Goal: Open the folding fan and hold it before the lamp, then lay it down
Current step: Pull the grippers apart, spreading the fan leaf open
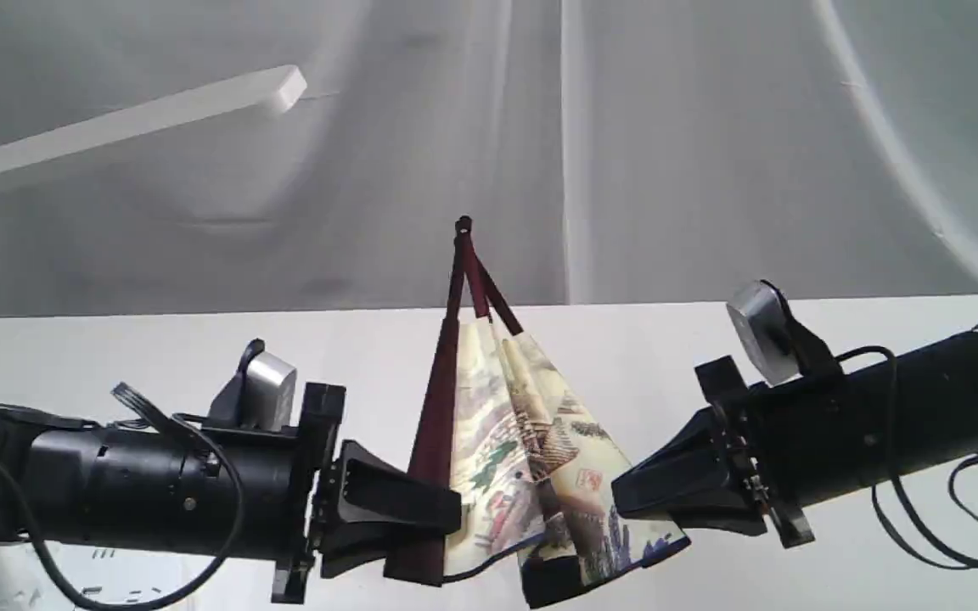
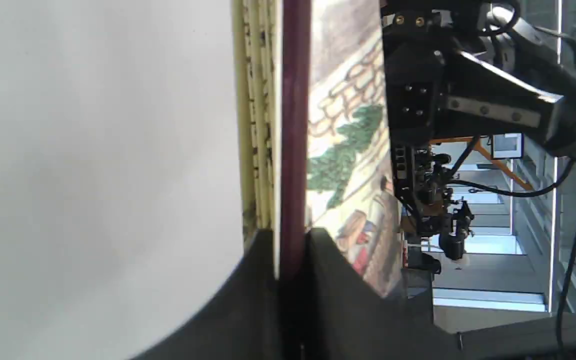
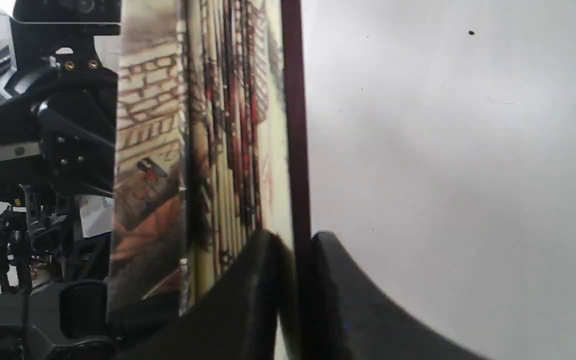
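Grey curtain [image 1: 455, 127] behind, white table [image 1: 642, 339] below. Your folding fan [image 1: 531, 450] hangs mid-air between the arms, pivot up, partly spread. Clamped: left gripper [image 1: 442, 509] on the left guard rib, right gripper [image 1: 625, 499] on the right one. Swing them apart evenly about the pivot; don't stretch the paper. Of the lamp [image 1: 158, 114] only the bar head shows, far left; pole and base cut off.
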Controlling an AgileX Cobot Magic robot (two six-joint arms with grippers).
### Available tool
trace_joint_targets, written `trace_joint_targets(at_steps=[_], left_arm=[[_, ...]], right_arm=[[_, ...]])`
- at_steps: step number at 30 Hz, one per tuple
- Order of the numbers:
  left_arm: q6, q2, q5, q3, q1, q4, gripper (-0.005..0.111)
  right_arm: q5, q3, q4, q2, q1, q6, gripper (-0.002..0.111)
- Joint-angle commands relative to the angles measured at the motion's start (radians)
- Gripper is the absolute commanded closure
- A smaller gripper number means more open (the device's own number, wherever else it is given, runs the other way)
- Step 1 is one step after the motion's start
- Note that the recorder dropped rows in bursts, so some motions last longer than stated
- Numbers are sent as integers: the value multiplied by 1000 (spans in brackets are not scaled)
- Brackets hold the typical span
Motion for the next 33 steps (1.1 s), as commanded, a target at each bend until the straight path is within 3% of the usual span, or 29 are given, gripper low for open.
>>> trace_joint_targets(at_steps=[1, 9, 17, 33], left_arm=[[-2, -9, 19, -3, 26, 37, 107], [-2, -9, 19, -3, 43, 165, 107], [-7, -9, 19, -3, 96, 174, 107], [-11, -9, 19, -3, 124, 229, 107]], right_arm=[[-12, -2, -79, -2, -6, -8, 108], [-12, -2, -118, -2, -59, -5, 108], [-12, -2, -140, -2, -97, -1, 108], [-12, -4, -124, -2, -201, -6, 108]])
